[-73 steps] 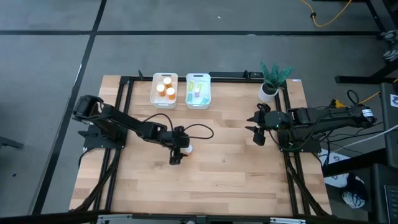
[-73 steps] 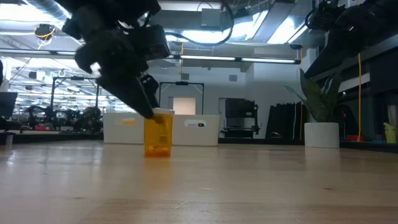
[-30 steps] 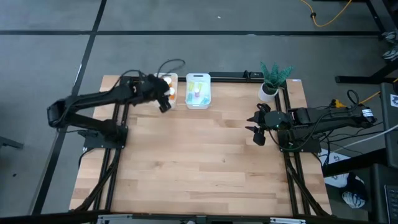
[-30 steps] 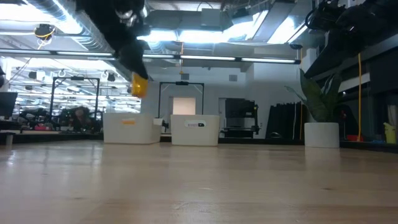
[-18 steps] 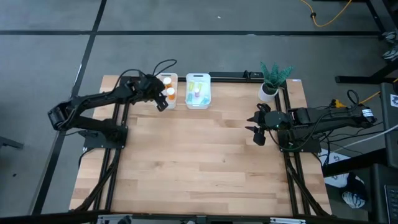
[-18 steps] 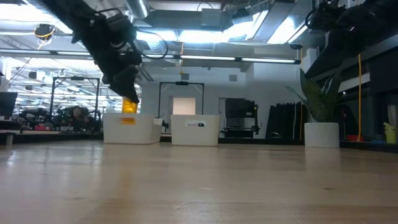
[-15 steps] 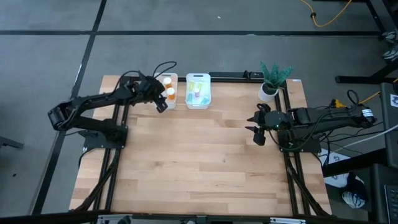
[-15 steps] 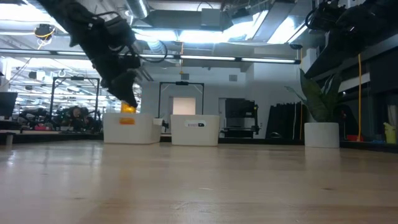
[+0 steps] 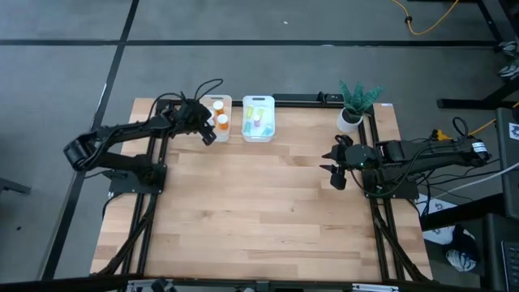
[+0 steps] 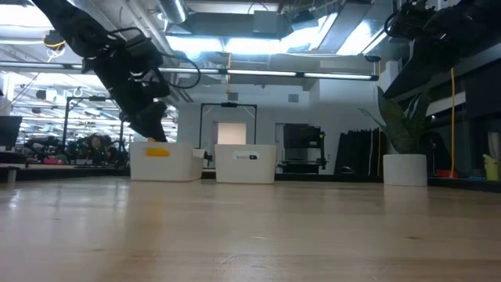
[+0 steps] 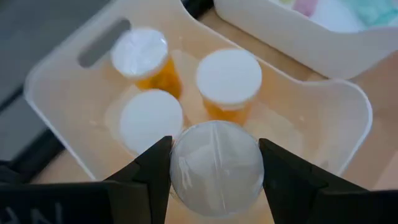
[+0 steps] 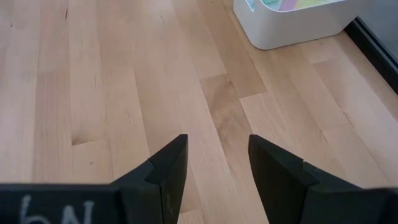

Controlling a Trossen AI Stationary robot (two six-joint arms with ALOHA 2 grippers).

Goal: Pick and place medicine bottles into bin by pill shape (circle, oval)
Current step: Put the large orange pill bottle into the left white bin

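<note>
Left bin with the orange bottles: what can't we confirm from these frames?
- Pill shape: bottle contents unreadable; the left wrist view shows mostly white caps.
- Held orange bottle: its body is hidden under its own cap, between the left tool's fingers.
- Low view: the left bin's wall hides the contents.
- High view: the left tool covers part of the bin.

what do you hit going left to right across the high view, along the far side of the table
left gripper holding an orange bottle → bin of orange bottles → bin of pale bottles → potted plant
</note>
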